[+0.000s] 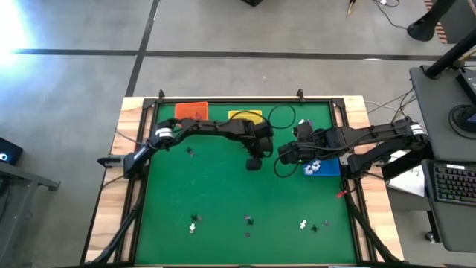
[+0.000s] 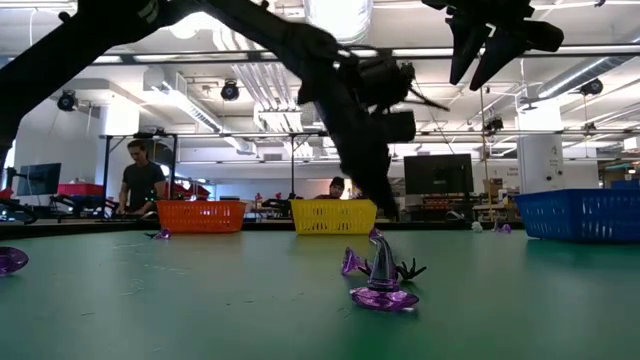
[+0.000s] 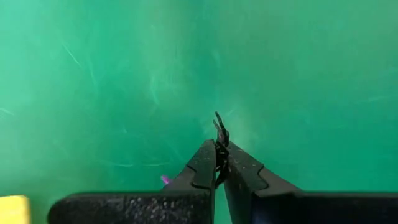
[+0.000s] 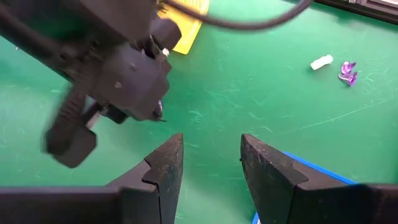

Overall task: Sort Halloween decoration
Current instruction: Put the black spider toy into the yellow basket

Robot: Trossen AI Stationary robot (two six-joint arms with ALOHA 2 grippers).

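Black spider trinket (image 3: 220, 134) pinched at mid-table between clenched left gripper (image 3: 220, 163) fingertips, legs poking out. Thin hold, likely to slip or snag if swung fast. Right gripper (image 4: 211, 160) released, hovering beside blue basket (image 1: 324, 168).

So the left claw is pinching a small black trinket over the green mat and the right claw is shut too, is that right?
Not quite. The right claw is open, its fingers apart with nothing between them, as the right wrist view shows. The left claw is indeed shut on a small black trinket over the green mat.
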